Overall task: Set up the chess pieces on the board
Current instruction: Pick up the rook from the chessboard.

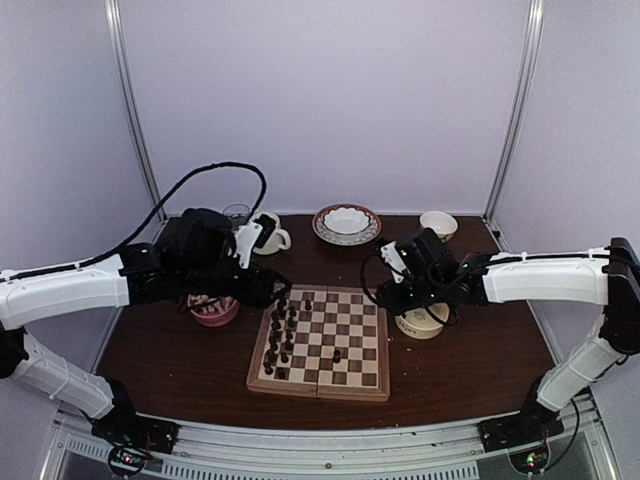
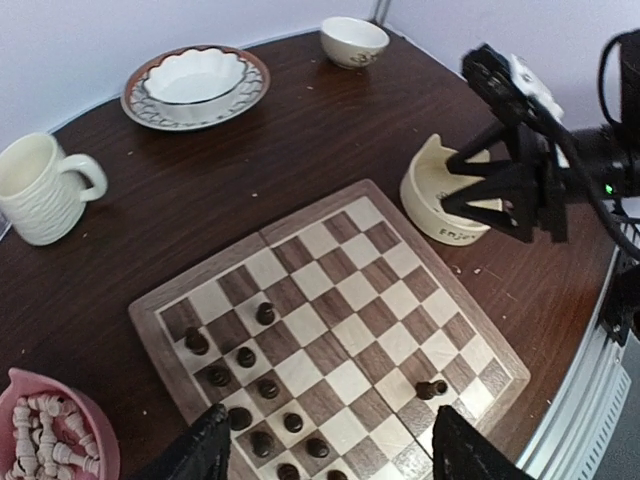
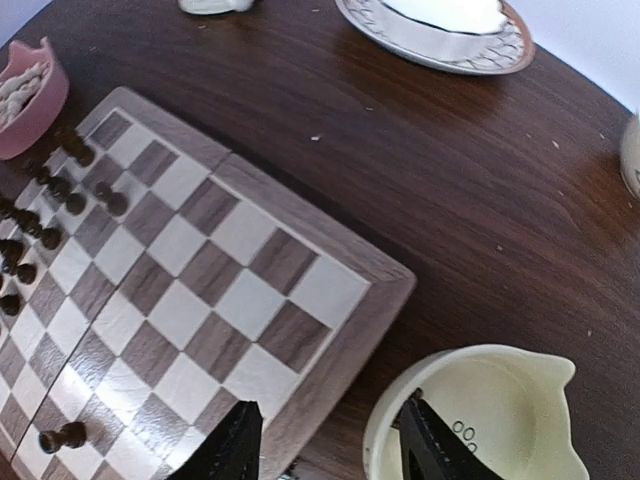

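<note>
The board [image 1: 352,322] lies at the table's middle. Several dark chess pieces [image 1: 282,335] stand in its left columns, also in the left wrist view [image 2: 265,313]. One dark piece [image 2: 432,388] lies on its side near the board's right part [image 3: 62,437]. My left gripper [image 2: 335,462] hovers open above the board's left side [image 1: 268,292] with nothing between its fingers. My right gripper [image 3: 330,450] is open and empty over the board's right corner [image 3: 385,290] and the rim of a cream bowl [image 3: 480,415].
A pink bowl [image 2: 40,430] of pale cream pieces sits left of the board. The cream bowl [image 1: 422,322] stands right of it. At the back stand a cream mug [image 1: 272,236], a patterned plate with a white dish [image 1: 346,224] and a small bowl [image 1: 438,223].
</note>
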You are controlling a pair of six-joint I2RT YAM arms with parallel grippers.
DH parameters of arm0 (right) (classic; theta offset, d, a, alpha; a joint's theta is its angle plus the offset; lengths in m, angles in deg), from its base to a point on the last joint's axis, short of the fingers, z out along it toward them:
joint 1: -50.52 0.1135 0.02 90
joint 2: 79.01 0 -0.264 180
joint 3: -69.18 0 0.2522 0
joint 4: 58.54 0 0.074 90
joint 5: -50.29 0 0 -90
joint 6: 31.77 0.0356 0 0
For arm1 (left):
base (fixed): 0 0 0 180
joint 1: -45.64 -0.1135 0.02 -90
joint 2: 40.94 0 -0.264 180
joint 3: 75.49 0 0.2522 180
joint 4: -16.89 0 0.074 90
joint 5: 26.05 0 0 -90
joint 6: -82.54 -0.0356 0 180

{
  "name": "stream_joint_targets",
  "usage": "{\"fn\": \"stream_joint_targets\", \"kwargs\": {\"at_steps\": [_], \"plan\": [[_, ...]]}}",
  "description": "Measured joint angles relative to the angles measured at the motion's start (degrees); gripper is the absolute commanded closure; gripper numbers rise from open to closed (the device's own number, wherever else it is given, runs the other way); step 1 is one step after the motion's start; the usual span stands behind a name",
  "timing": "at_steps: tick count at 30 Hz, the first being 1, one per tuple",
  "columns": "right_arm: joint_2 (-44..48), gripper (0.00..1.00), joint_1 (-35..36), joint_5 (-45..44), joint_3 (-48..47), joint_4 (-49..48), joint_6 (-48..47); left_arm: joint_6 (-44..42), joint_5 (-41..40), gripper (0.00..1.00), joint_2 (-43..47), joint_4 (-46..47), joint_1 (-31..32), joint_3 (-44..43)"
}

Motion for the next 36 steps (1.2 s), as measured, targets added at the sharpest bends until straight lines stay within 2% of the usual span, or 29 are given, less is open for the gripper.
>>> {"fn": "stream_joint_targets", "kwargs": {"at_steps": [5, 10, 21, 36], "plan": [[4.0, 0.49, -2.8, -4.4, 7.0, -7.4, 3.0, -2.9, -2.9, 0.34, -8.1, -6.5, 8.6, -10.1], [8.2, 0.49, -2.9, -7.8, 10.3, -13.6, 4.3, -4.2, -3.3, 0.38, -16.5, -11.6, 13.4, -15.7], [13.2, 0.49, -3.0, -11.5, 14.1, -19.4, 5.2, -4.7, -3.9, 0.41, -34.5, -23.1, 17.4, -30.2], [17.8, 0.49, -3.2, -13.0, 16.9, -21.4, 5.6, -4.8, -3.7, 0.45, -39.5, -28.0, 17.7, -33.9]]}}
